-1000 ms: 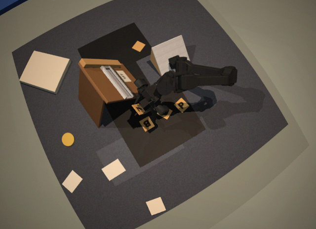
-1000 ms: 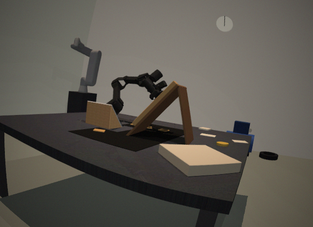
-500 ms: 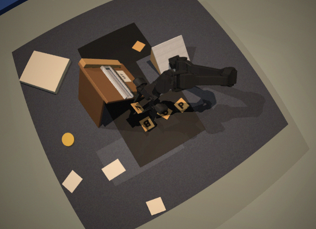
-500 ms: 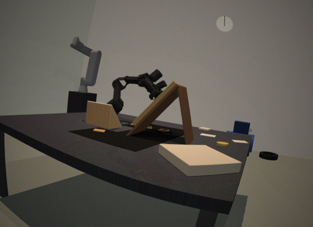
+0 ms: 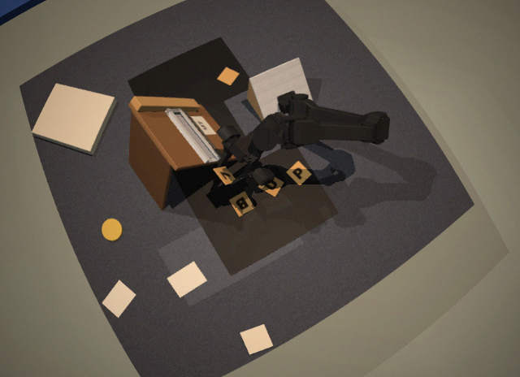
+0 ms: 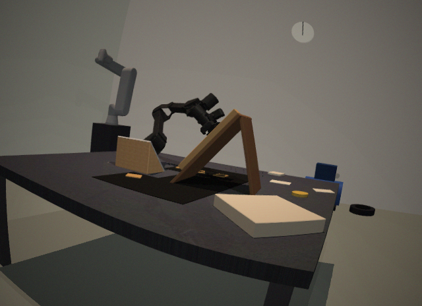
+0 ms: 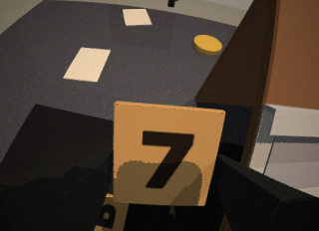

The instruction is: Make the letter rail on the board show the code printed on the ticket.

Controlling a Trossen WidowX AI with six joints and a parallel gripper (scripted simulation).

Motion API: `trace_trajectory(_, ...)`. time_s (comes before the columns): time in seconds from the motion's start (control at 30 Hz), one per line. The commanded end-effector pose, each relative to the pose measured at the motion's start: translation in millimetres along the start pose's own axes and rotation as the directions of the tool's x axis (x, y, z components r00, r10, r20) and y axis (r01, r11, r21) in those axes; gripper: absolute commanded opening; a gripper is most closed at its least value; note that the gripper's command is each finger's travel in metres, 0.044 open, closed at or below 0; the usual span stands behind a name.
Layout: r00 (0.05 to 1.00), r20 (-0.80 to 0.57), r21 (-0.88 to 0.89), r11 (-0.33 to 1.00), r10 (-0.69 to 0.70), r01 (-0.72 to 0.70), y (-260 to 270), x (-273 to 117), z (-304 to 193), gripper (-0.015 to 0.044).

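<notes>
My gripper is shut on the orange 7 tile, beside the lower end of the board. The 7 looks upright in the wrist view. The tilted brown board carries the pale letter rail; no tile shows in it. The ticket sits beside the rail, its print too small to read surely. The B tile and P tile lie on the dark mat. Another tile is partly hidden under the gripper.
An orange tile with no visible letter lies behind the board. A wedge block stands near the arm. A cream slab, a yellow disc and pale cards lie around.
</notes>
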State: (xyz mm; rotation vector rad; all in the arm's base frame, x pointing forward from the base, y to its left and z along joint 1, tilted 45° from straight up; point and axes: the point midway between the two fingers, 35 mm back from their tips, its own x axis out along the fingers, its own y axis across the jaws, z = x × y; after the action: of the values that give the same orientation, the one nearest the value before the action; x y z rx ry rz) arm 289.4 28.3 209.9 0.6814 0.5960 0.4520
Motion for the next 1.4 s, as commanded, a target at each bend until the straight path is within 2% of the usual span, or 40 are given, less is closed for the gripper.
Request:
trace_trajectory(0.0,1.000,-0.001,-0.004,1.000,0.003,-0.003,-2.3,0.1,-0.2,0.0000)
trace_trajectory(1.37,1.000,-0.001,-0.005,1.000,0.002,-0.002,-22.9,0.3,-0.1,0.0000)
